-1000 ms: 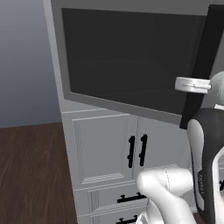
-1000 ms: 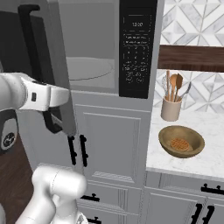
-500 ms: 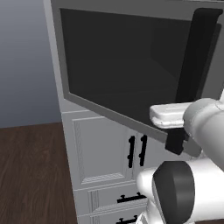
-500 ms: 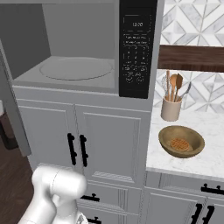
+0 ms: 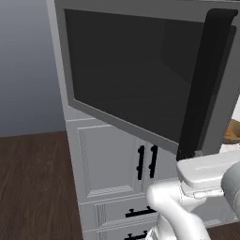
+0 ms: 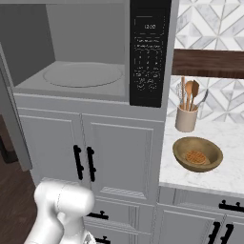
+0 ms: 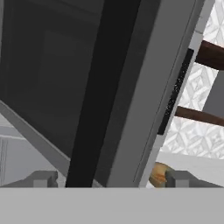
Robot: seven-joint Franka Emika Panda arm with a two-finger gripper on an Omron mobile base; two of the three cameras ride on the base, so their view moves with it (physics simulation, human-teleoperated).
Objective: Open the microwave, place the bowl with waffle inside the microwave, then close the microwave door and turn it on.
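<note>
Legible markings, one item: clock display (image 6: 149, 26) at the top of the black keypad (image 6: 149, 57) on the microwave (image 6: 86, 52), right base view; pale digits that appear to read 12:00, small and faint; below it, rows of white key markings on the same keypad, too small to read; no readable label, brand or sign on the microwave door (image 5: 140, 75), the cabinets (image 6: 119, 157) or the utensil holder (image 6: 187, 118)
</note>
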